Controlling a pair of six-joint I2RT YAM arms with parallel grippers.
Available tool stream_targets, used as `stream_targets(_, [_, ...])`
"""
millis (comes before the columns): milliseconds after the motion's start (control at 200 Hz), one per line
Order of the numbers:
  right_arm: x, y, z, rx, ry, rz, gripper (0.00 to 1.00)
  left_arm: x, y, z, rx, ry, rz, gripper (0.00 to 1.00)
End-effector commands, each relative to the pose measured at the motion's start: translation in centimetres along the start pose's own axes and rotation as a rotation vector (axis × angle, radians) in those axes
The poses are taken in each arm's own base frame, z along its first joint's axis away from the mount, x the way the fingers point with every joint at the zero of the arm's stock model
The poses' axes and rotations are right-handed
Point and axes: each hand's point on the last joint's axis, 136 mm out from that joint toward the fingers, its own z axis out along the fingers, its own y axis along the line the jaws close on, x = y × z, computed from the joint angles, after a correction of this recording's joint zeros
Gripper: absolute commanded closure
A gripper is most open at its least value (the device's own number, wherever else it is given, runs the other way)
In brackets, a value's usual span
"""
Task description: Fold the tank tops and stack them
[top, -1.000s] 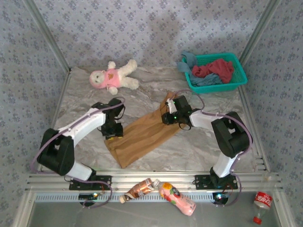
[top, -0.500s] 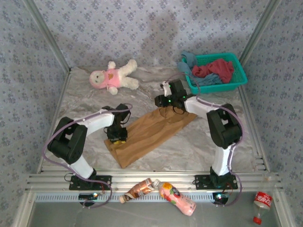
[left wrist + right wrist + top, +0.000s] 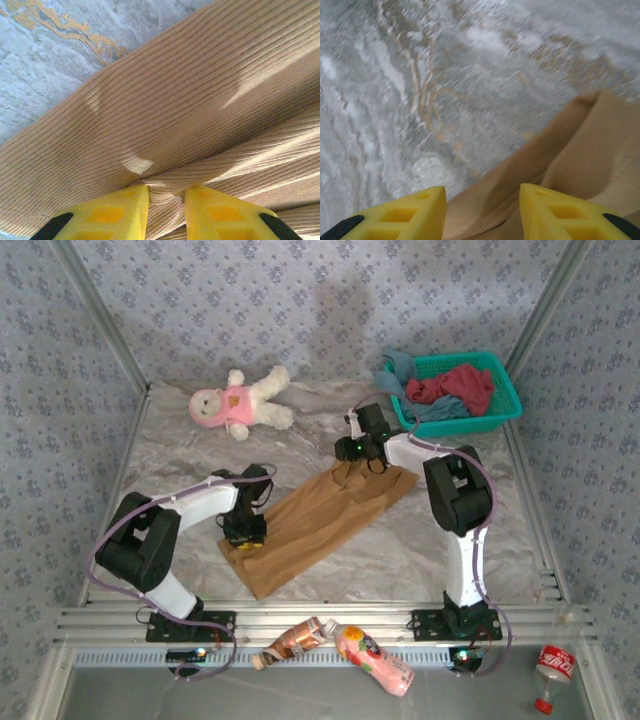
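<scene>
The tan-brown tank top (image 3: 320, 525) lies slantwise across the marble table, low at the left and high at the right. My left gripper (image 3: 245, 537) sits at its left edge. In the left wrist view its yellow fingers (image 3: 125, 210) pinch a raised fold of the ribbed tan cloth (image 3: 190, 100), so the left gripper (image 3: 166, 192) is shut on it. My right gripper (image 3: 350, 448) hangs over the top's far end. In the right wrist view it (image 3: 482, 195) stands open above the tan cloth's edge (image 3: 590, 150). The dark red top (image 3: 465, 383) and the dusty blue top (image 3: 430, 412) lie in the basket.
The teal lattice basket (image 3: 460, 426) stands at the back right. A white plush doll in pink (image 3: 238, 400) lies at the back left. Bottles (image 3: 295, 640) (image 3: 375, 660) lie on the near rail by the arm bases, and a third one (image 3: 550, 665) at the right.
The right gripper moved toward the back and opened, leaving the top's far end spread wider. The left gripper slid nearer along the left edge and closed on the cloth.
</scene>
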Motion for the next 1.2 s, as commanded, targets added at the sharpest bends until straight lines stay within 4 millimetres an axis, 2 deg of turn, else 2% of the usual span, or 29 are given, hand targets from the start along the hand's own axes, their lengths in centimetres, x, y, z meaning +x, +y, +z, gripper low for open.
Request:
stream_targets(0, [0.2, -1.4, 0.9, 0.063, 0.062, -0.002, 0.56, 2.2, 1.3, 1.2, -0.052, 0.078, 0.024, 0.74])
stream_targets(125, [0.0, -3.0, 1.2, 0.117, 0.07, 0.023, 0.57, 2.2, 1.4, 1.2, -0.056, 0.079, 0.029, 0.74])
stream_targets(230, [-0.6, -2.9, 1.0, 0.142, 0.062, 0.01, 0.57, 2.2, 1.3, 1.3, -0.051, 0.088, 0.028, 0.74])
stream_targets(430, [-1.8, -3.8, -1.2, 0.221, 0.005, 0.002, 0.56, 2.2, 1.3, 1.4, -0.056, 0.093, 0.031, 0.74])
stream_targets(535, [-1.7, -4.4, -1.8, 0.247, 0.009, 0.017, 0.56, 2.1, 1.1, 1.4, -0.051, 0.093, 0.033, 0.74])
stream_targets(635, [-1.5, -4.7, -1.1, 0.254, 0.024, 0.027, 0.56, 2.0, 0.9, 1.5, -0.049, 0.098, 0.038, 0.74])
stream_targets(765, [-2.5, -4.8, -0.3, 0.262, -0.006, 0.021, 0.56, 1.9, 0.8, 1.4, -0.05, 0.098, 0.042, 0.74])
stream_targets(924, [-2.5, -5.2, 1.0, 0.282, 0.026, 0.02, 0.57, 1.8, 0.8, 1.3, -0.05, 0.097, 0.042, 0.74])
stream_targets(1034, [-1.1, -5.7, 1.6, 0.307, 0.113, 0.017, 0.6, 2.0, 1.0, 1.3, -0.054, 0.102, 0.042, 0.74])
stream_targets(1194, [-0.8, -6.1, 1.2, 0.344, 0.129, -0.006, 0.6, 2.2, 1.2, 1.3, -0.058, 0.103, 0.041, 0.74])
